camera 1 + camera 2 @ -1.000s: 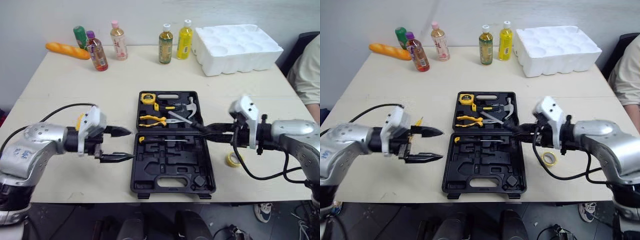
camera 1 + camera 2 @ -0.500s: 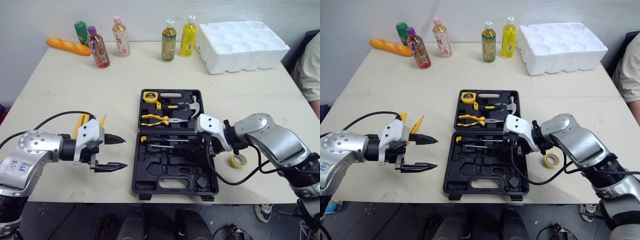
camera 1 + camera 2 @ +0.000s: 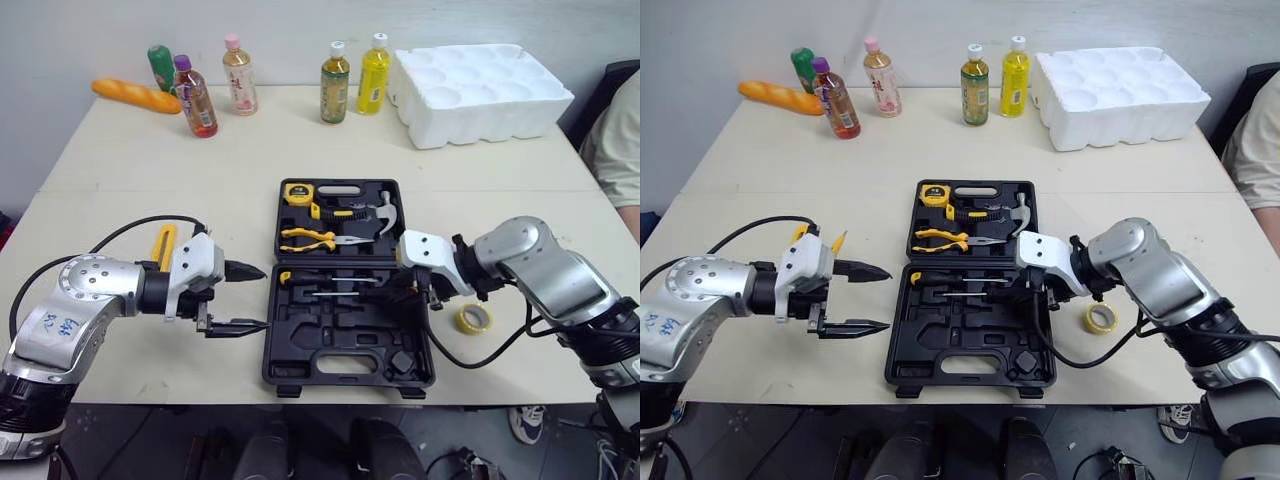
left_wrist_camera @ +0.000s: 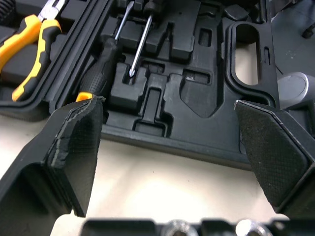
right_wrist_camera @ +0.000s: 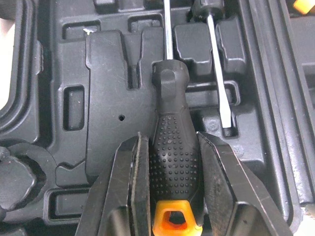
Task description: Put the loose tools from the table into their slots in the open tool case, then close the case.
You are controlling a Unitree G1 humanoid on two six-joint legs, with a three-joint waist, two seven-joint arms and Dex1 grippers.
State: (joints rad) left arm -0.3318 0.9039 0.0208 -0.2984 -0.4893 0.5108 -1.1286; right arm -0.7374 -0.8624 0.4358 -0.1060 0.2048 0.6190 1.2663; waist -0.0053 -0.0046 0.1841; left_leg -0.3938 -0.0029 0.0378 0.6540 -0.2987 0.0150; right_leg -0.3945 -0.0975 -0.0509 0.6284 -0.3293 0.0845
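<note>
Left eye view: beige table (image 3: 150, 170) against a pale wall (image 3: 280, 25).

The right hand (image 5: 170, 135) has drawn in from the right edge of the case (image 3: 340, 335) and is now over its lower half. The screwdriver (image 5: 173, 162) clamped between its fingers was slanted above the pliers (image 3: 305, 238) before. Now it points straight ahead of the hand, alongside the other screwdriver (image 5: 219, 73). The left hand (image 3: 263, 297), fingers apart, pulled back a little, then returned close to the case edge ahead of it.
</note>
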